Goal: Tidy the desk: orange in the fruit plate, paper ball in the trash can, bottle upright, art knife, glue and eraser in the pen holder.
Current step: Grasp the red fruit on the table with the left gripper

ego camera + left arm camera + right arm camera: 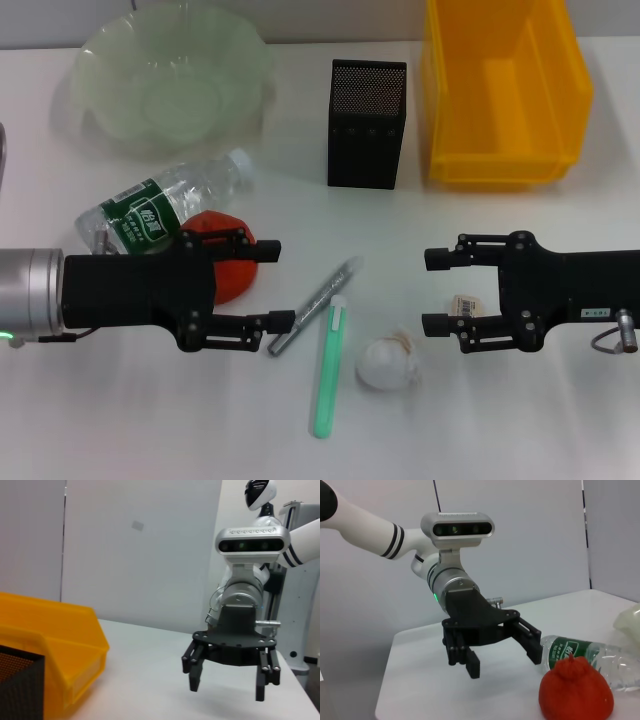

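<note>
Nothing's tidied yet: bin (505,95) far right, plate (172,80) far left, holder (366,122) between. The bottle (165,208) lies against the orange (228,262), so the left hand (268,285), spread wide over the orange, could set it rolling. Right hand (432,292), wide too, hovers by the eraser (466,303); paper ball (389,363) near.

White table (150,430) w/ orange (228,262), bottle (165,205), paper ball (388,364), eraser (467,303), trash can (505,95).

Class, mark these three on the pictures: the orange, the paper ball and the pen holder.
orange (576,690): right wrist view, on the middle of its lumpy front.
paper ball (388,364): head view, on the centre of the white wad.
pen holder (366,140): head view, on its black front wall.
</note>
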Controlling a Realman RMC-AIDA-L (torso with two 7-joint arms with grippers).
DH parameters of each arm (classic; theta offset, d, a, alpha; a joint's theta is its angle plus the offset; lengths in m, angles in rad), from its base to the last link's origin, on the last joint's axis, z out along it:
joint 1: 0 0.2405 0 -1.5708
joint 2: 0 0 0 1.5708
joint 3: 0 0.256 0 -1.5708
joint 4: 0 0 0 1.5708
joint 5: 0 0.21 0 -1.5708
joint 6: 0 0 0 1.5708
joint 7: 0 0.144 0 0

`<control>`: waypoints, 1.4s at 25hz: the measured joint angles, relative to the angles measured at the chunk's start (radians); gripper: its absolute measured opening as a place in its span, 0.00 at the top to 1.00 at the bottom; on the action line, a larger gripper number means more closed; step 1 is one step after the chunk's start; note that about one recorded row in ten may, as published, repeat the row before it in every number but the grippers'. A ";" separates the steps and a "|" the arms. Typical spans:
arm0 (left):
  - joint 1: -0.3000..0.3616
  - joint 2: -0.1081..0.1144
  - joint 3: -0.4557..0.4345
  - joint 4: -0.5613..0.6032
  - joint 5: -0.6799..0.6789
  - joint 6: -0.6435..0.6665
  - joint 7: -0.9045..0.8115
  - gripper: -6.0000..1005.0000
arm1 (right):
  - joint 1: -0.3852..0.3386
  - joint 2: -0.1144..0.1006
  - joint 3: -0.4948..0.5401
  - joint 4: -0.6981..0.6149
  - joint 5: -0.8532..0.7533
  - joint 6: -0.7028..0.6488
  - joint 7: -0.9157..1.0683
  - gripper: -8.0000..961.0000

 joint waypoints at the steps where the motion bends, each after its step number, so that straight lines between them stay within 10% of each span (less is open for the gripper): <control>1: 0.000 0.000 -0.001 0.005 0.000 -0.001 -0.002 0.20 | -0.002 0.000 0.000 0.000 0.000 0.000 0.000 0.22; 35: 0.002 0.000 -0.015 0.136 0.079 -0.270 -0.162 0.20 | -0.030 -0.008 0.003 0.000 0.000 0.014 -0.051 0.24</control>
